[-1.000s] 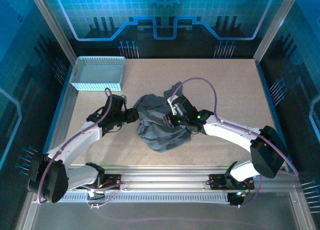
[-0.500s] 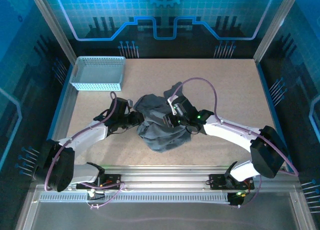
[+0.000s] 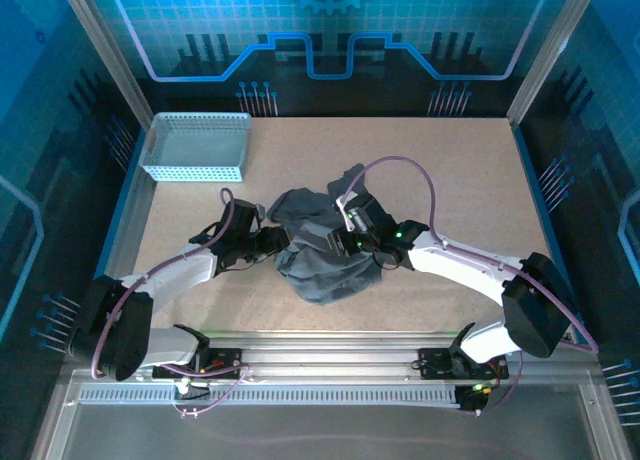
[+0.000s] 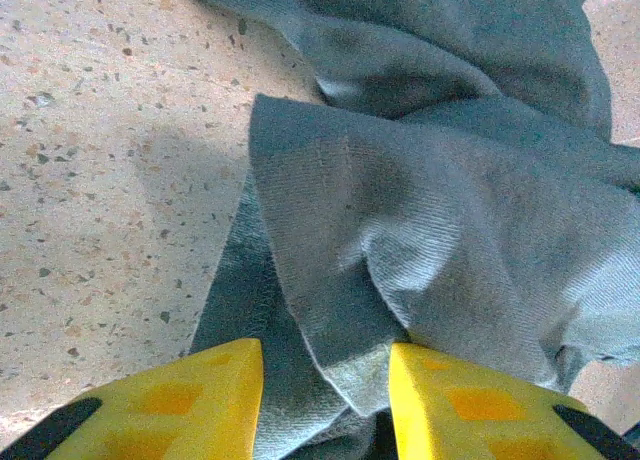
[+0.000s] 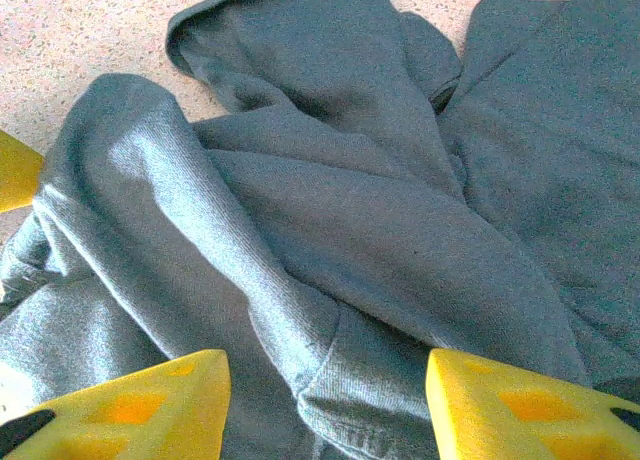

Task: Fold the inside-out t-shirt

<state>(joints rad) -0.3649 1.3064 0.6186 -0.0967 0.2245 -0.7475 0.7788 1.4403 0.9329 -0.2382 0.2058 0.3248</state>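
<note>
You're at the gathering step: the inside-out t-shirt (image 3: 325,255) lies crumpled mid-frame on the tabletop (image 3: 450,170). Your left end effector (image 4: 322,365) straddles a fold, but I cannot tell if it grips. Your right end effector (image 5: 325,370) hangs released above the cloth. Next, probably secure an edge and spread it.

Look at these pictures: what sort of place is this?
Likely a robotics lab work cell: a left arm and right arm bolted at a table inside an aluminium frame, a t-shirt between them.
</note>
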